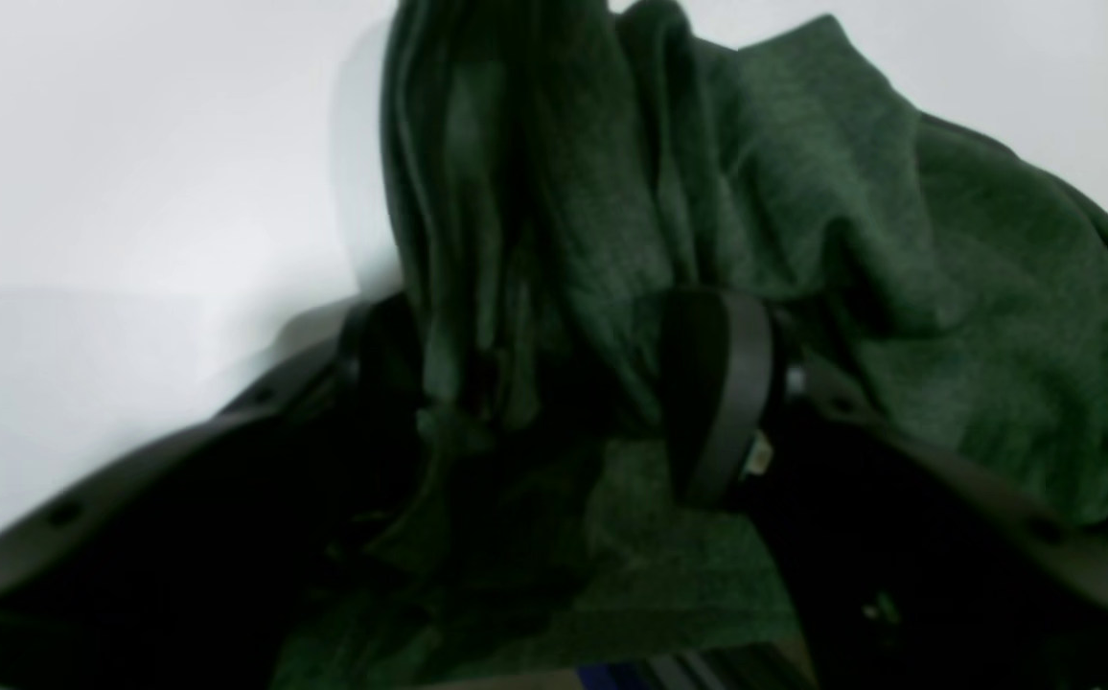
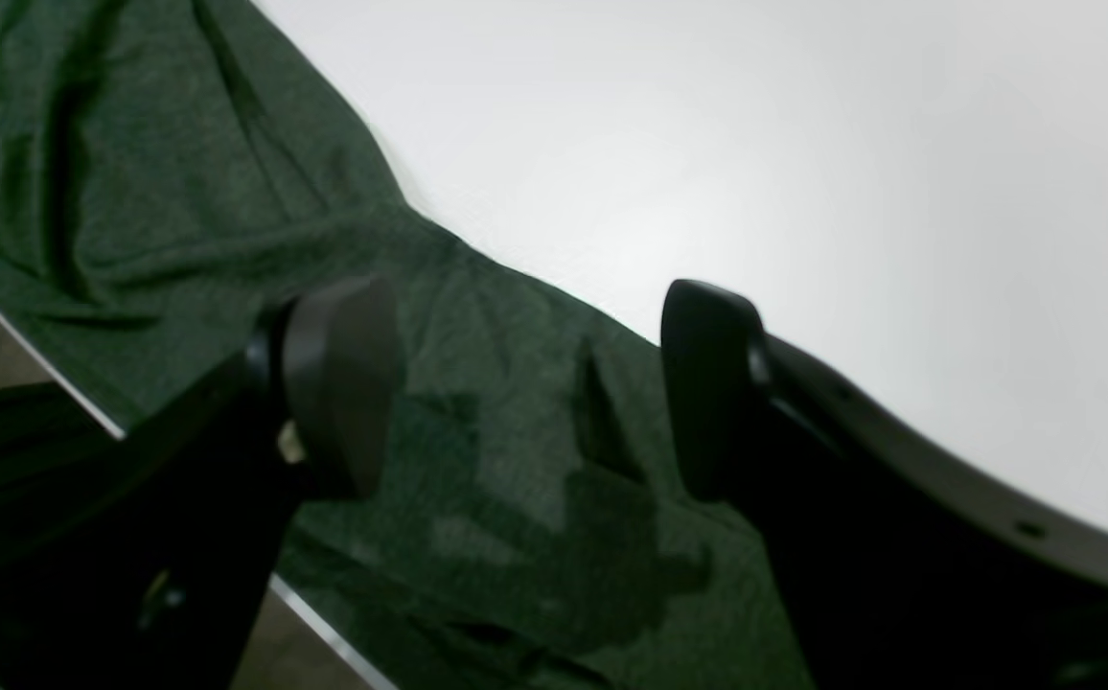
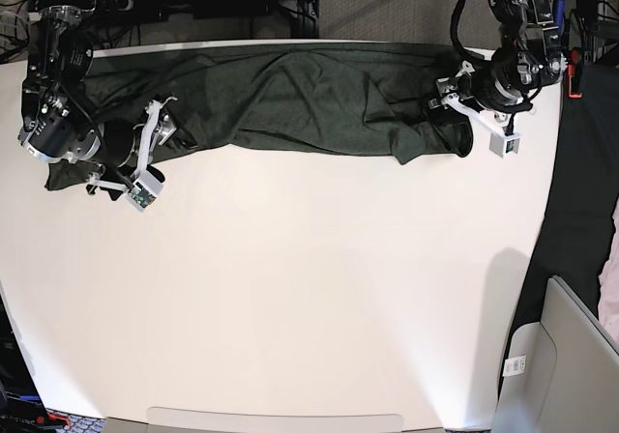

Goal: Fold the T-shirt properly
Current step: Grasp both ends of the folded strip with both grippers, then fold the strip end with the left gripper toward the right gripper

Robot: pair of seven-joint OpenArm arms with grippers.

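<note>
The T-shirt [image 3: 290, 104] is lying stretched along the table's [image 3: 309, 288] far edge, apparently doubled lengthwise only. The right claw [image 2: 525, 383] is hovering wide over cloth beneath it. The left claw [image 1: 554, 383] is gaping, fabric bunched between its jaws. Crosswise folds are remaining.

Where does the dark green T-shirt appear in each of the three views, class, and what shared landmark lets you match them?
Left wrist view: the T-shirt fills the centre and right, bunched between the fingers of the left pincer.
Right wrist view: it runs from upper left to bottom centre, under the open right pincer.
Base view: it lies stretched along the far edge.
Shared landmark: the white table.
</note>
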